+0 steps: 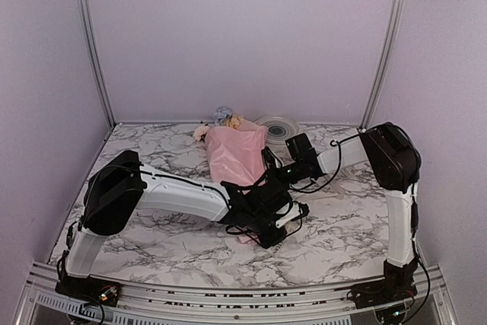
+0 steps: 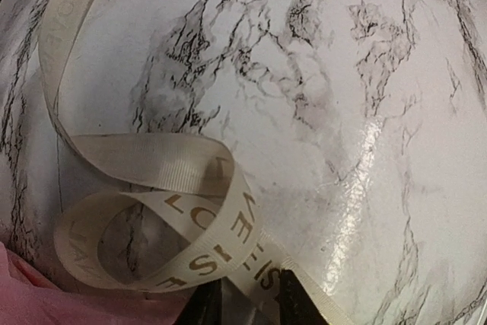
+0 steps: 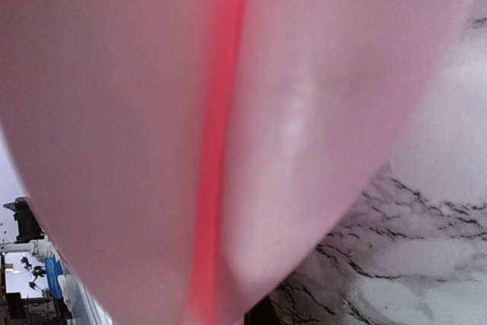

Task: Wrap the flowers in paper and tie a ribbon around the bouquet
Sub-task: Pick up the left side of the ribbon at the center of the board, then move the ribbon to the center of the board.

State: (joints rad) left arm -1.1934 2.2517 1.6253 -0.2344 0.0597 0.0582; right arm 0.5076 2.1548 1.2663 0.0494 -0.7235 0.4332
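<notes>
The bouquet's pink paper (image 1: 236,154) stands rolled at the middle of the table, with the flowers (image 1: 226,118) showing at its far end. The cream ribbon (image 2: 190,211) with printed letters curls in a loop on the marble and runs down between my left gripper's (image 2: 251,311) two dark fingertips (image 2: 304,306), which stand a little apart. Pink paper (image 2: 30,294) shows at that view's lower left corner. My right gripper (image 1: 272,164) sits against the paper's right side. In its wrist view the paper (image 3: 190,127) fills nearly everything and hides the fingers.
A round ringed plate (image 1: 275,127) lies at the back behind the bouquet. My left arm (image 1: 183,192) stretches across the table's front half. Metal posts (image 1: 384,43) and walls close in the sides and back.
</notes>
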